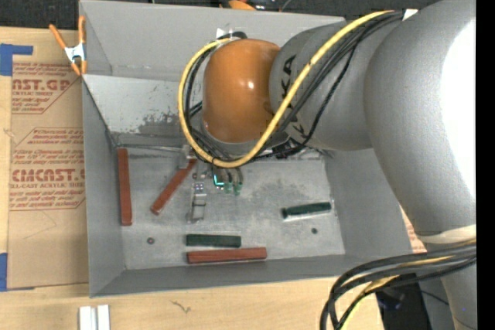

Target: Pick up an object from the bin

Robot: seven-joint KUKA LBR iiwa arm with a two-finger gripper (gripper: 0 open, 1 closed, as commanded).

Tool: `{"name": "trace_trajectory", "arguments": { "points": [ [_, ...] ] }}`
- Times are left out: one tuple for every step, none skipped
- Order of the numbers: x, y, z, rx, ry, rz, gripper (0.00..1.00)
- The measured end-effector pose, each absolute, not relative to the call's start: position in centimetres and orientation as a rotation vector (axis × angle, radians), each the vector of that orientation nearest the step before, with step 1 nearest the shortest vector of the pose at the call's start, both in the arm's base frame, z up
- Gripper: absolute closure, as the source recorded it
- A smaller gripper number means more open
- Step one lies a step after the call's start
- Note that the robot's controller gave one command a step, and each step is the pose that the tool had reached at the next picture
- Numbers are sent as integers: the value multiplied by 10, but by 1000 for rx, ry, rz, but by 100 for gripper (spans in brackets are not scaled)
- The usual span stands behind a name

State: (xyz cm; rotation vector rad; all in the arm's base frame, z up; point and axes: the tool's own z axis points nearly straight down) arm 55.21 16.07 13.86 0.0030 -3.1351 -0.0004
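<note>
Gripper [199, 201] sits low over the bin floor, mid-bin, under the orange wrist cover [236, 93]. You cannot tell from this angle whether it is open or closed, and nothing shows in its grasp.

Nearest the front wall, a red-brown bar [226, 254] lies flat, with a dark green bar [213, 241] just behind it and parallel. Being so close to the wall probably leaves you little room there.

A second dark green bar [306, 209] lies apart, toward the view's right.

The slanted red-brown stick [172, 190] lies just beside the gripper and is probably your pick, being closest.

A long red-brown strip [124, 186] lies along the left wall of the bin [232, 31], an awkward spot.
</note>
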Motion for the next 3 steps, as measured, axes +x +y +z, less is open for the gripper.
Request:
{"name": "trace_trajectory", "arguments": {
  "points": [
    [579,181,76,749,-3050,-2,0],
    [580,181,78,747,-3054,-4,100],
    [587,189,214,706,-3073,-2,100]
  ]
}}
